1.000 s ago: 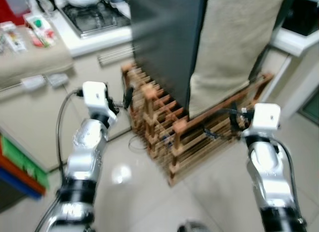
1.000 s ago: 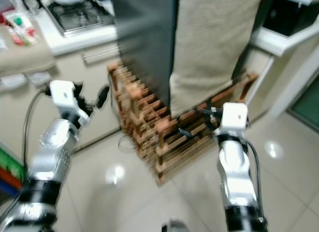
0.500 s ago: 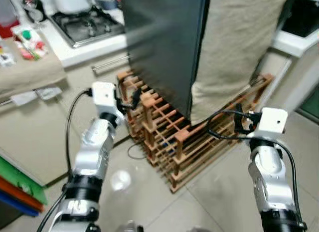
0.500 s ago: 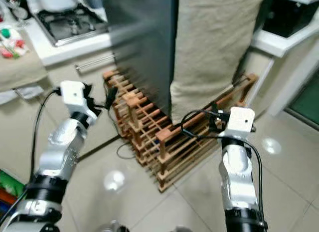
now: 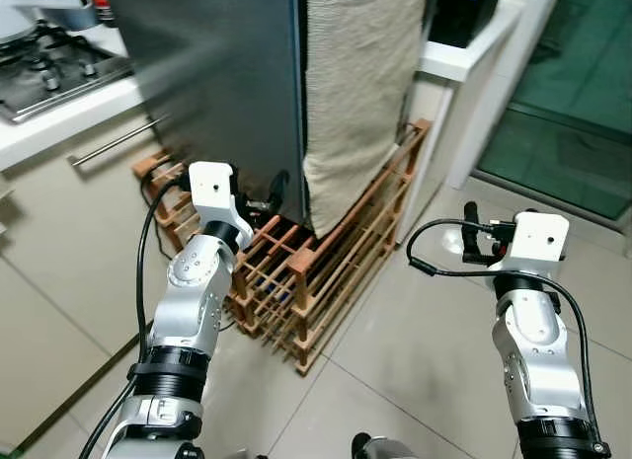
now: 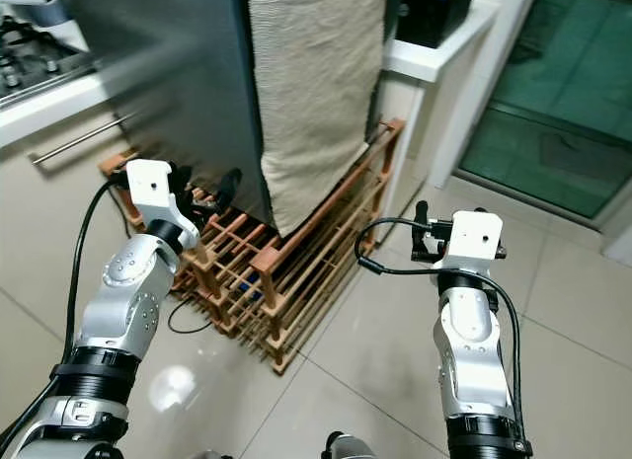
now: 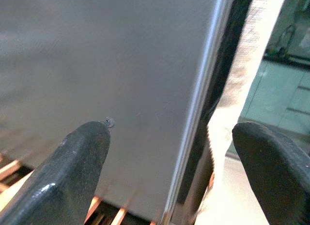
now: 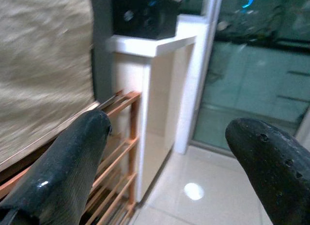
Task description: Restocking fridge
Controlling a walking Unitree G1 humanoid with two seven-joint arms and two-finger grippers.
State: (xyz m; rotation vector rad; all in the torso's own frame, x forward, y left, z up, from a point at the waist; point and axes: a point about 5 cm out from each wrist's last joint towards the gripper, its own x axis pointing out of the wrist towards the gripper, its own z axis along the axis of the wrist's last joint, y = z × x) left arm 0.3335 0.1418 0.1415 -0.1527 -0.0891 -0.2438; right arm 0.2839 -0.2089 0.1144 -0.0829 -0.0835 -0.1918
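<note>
Black and long, the two fingers of the left gripper [image 7: 164, 172] stand wide apart with nothing between them, aimed at the flat side of the one tall dark grey metal fridge [image 5: 212, 79]; in the head views that gripper [image 5: 269, 197] hangs just above the low wooden slatted rack [image 5: 311, 271] at the fridge's foot, near its front corner edge. The right gripper [image 8: 184, 157] is likewise spread and empty, held well apart from the fridge over bare floor, pointing toward the white counter end [image 8: 155, 43] with a black box-shaped appliance [image 8: 145, 14] on top. One beige woven cloth [image 5: 360, 84] hangs down the fridge's face, its lower edge reaching the rack. Two silver arms rise from below, each trailing one black cable. To the left runs one white kitchen counter [image 5: 59, 114] with a steel gas hob [image 5: 49, 64] and a cabinet with one metal bar handle [image 5: 114, 143]. Pale glossy floor tiles [image 6: 365, 380] lie open between and right of the arms, up to a green-tinted glass door [image 5: 568, 94]
</note>
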